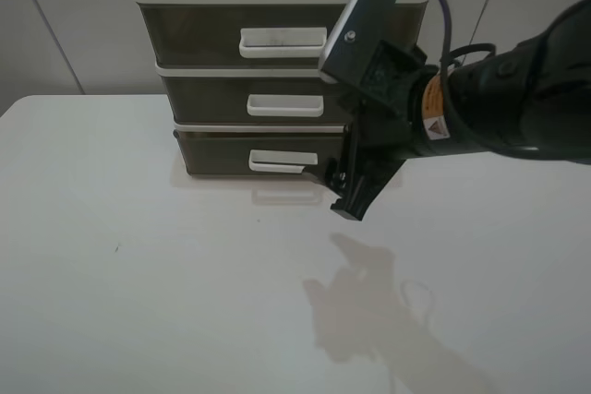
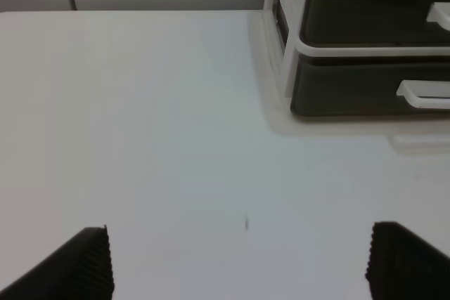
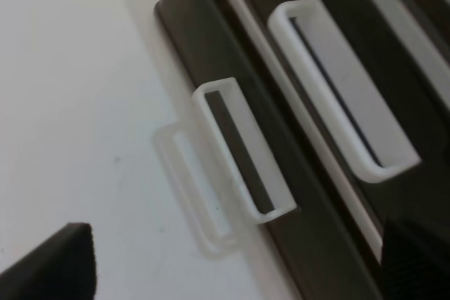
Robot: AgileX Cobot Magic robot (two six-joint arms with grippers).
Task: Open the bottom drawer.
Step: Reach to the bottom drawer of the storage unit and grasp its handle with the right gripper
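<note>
The bottom drawer is the lowest smoky-brown tray of the three-tier unit, and it sits pushed in. Its small white loop handle faces the front. My right gripper is open and empty. It hangs just right of that handle, close to the drawer front and well above the table. In the right wrist view the handle lies ahead of the spread fingertips, not between them, on the drawer's dark front. My left gripper is open and empty, high over bare table, with the bottom drawer far ahead.
The middle drawer and the top drawer stack above, each with a wider white handle. The unit stands at the back of the white table, in front of a grey wall. My right arm reaches in from the right.
</note>
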